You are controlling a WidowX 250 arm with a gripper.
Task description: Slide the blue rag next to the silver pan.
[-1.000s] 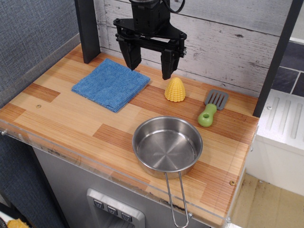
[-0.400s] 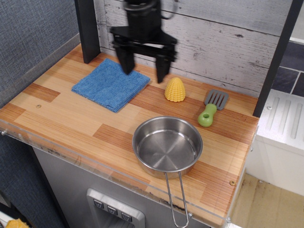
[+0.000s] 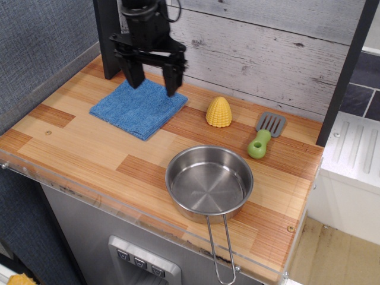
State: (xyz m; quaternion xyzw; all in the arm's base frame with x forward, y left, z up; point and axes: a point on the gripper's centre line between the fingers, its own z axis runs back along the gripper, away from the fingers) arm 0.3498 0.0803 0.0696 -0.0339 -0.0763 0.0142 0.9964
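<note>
Shifted left from above the toy corn (image 3: 218,112): end effector (image 3: 152,82) now over the blue rag's (image 3: 138,106) back edge, jaws spread wide, holding nothing. Rag flat at the bench's (image 3: 77,151) back left, well apart from the silver pan (image 3: 209,182) near the front edge.

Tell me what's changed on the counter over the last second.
The gripper moved left along the back wall, from beside the corn to above the far edge of the blue rag, jaws open, holding nothing. The rag, silver pan, corn and spatula stayed put.
</note>
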